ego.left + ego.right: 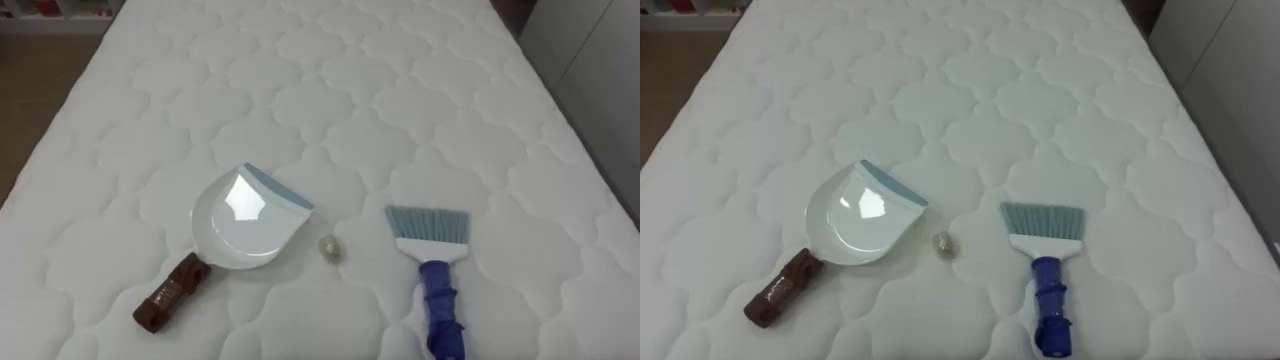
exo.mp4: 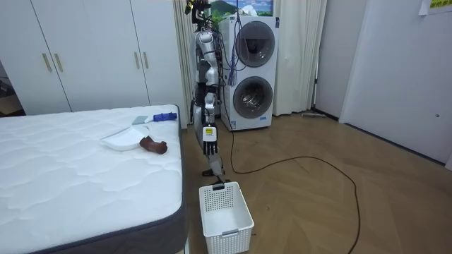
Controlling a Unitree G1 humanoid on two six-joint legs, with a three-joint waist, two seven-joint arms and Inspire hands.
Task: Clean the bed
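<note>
The left robot hand [image 2: 209, 144] hangs at the robot's side beside the white quilted bed [image 1: 350, 90], fully open. Ahead of it lies a white plastic dustpan with a brown handle [image 1: 240, 225], beyond that a small pale crumpled scrap [image 1: 330, 248] (light, likely to skitter), then a blue-handled, pale-bristled brush [image 1: 432, 270]. Both tools look stiff and light; grip them by the handles.

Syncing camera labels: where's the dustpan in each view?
Left eye view: dustpan on the bed, lower left of centre, brown handle pointing lower left.
Right eye view: dustpan lower left of centre, handle again pointing lower left.
Room view: dustpan left of centre, on the bed's edge nearest the robot.
Shared landmark: the blue-handled brush lying beside it.
</note>
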